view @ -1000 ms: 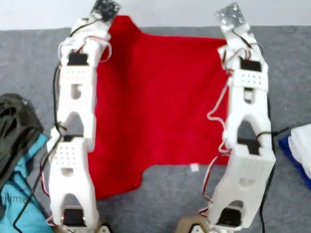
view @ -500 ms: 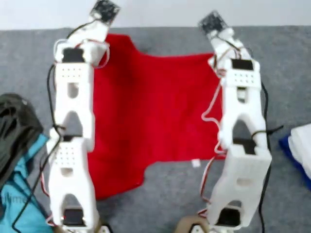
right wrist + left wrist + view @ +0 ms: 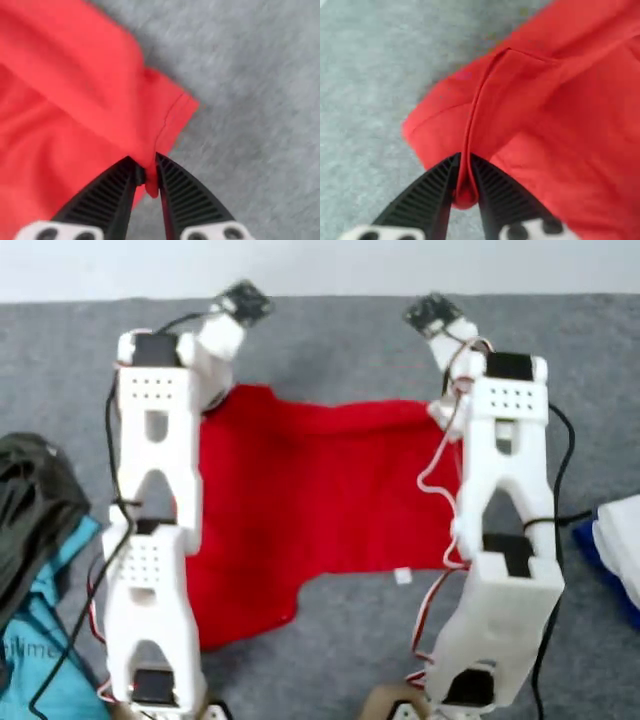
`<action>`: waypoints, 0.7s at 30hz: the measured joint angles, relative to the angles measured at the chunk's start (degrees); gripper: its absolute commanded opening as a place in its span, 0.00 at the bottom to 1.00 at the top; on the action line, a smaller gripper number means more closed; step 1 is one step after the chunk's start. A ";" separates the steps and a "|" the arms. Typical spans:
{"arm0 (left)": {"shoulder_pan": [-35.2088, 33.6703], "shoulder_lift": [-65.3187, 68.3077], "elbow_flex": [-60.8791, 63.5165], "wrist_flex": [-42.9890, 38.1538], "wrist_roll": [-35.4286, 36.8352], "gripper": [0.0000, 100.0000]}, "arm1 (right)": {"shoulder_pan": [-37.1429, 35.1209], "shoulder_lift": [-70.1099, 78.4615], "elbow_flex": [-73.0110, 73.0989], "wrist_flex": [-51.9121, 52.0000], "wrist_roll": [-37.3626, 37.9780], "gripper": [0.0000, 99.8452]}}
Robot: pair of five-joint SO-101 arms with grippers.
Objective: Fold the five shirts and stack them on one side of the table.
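Left gripper (image 3: 463, 167): clenched on a far corner of the red shirt (image 3: 320, 490) (hem pinched).
Right gripper (image 3: 145, 167): clamps the other corner, likely to fold that edge over evenly.

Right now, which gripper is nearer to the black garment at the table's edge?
Left. The left gripper pinches a corner of the red shirt on the side of the black garment; the right gripper pinches the opposite corner, the shirt's full width farther away.

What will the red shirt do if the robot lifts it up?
Probably flop: the shirt wrinkles and folds where the left gripper pinches it. It would likely sag between that and the right gripper, which pinches another edge. It seems light, since each gripper holds only a small pinch.
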 measured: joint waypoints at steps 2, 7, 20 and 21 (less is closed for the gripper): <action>0.97 -2.20 4.92 0.09 -1.41 0.00 | 0.00 0.00 0.00 3.43 0.00 0.01; 2.73 -11.16 19.43 0.09 -3.25 0.00 | 0.00 0.00 -0.09 10.02 0.00 0.01; 5.45 -37.80 55.03 0.09 -11.08 0.00 | 5.71 0.00 -0.09 22.24 4.57 0.01; 5.45 -39.65 57.32 0.09 -11.69 0.00 | 5.98 0.00 -0.09 22.86 5.36 0.01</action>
